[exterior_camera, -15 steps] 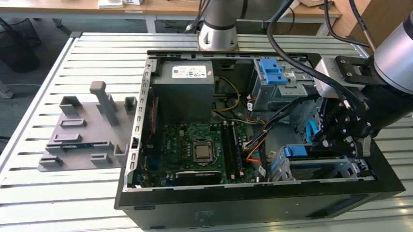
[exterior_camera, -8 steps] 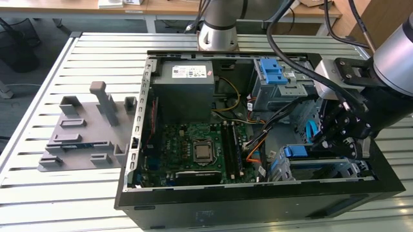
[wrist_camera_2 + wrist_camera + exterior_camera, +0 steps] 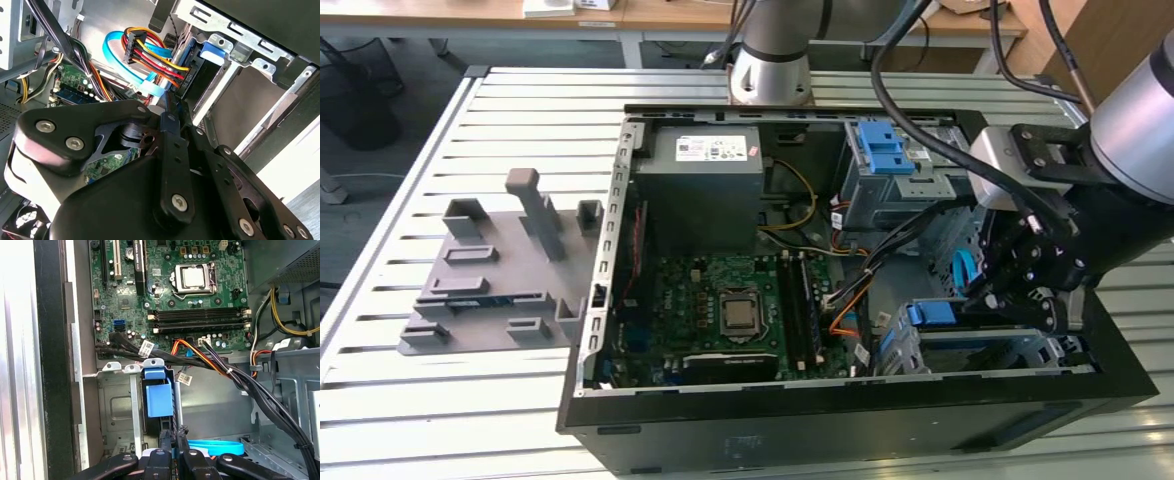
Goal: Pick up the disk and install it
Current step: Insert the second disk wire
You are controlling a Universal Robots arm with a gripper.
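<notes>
First wrist view: the flat silver disk in its blue plastic frame [image 3: 160,399] stands on edge in the grey metal drive cage [image 3: 117,405]. The black gripper [image 3: 172,441] is just beside it, fingers drawn narrow, nearly together. The disk is probably stiff, quite heavy and shock-sensitive; the frame sides seem the safest hold. Cables crowd the black computer case [image 3: 854,410] on the slatted metal table [image 3: 454,400].

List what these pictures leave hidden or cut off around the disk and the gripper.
- The disk: in the first wrist view it stands in the metal cage; its label and flat faces are hidden by the cage walls.
- The gripper: fingertips lie against the disk's edge; its linkage is cut off by the picture's edge.
- In the exterior view the gripper covers the disk's right end.
</notes>
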